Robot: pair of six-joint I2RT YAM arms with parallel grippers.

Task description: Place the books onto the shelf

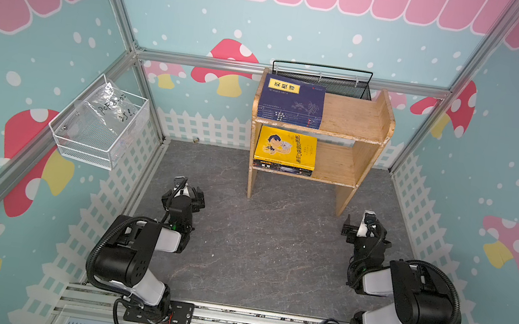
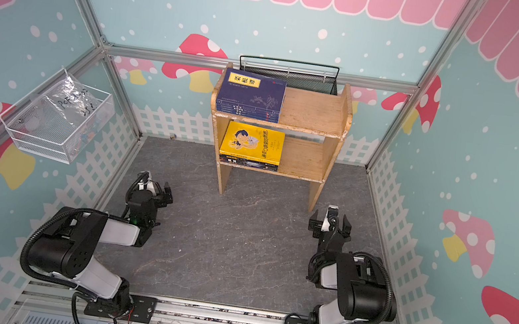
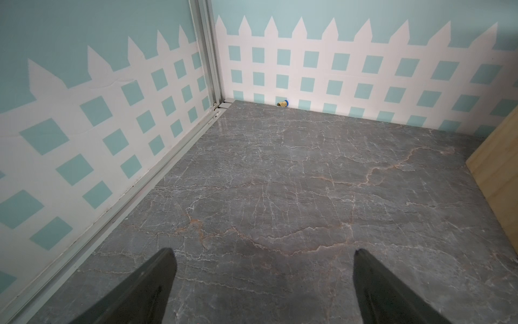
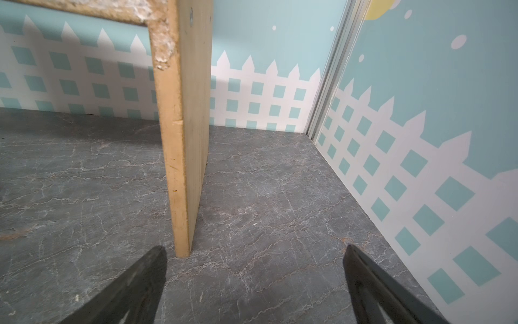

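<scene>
My left fingers (image 3: 134, 294) and right fingers (image 4: 126, 291) are spread wide, empty. The books (image 1: 291, 101) lie flat on the shelf (image 1: 352, 117) ahead, spines toward me.

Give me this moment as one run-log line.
navy books: shelf top tier; yellow book: lower tier; left gripper: open, empty; right gripper: open, empty

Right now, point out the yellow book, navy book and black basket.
yellow book (image 1: 286, 146), in a top view, cover middle
navy book (image 1: 291, 100), in a top view, cover middle
black basket (image 1: 346, 87), in a top view, mesh wall
</scene>
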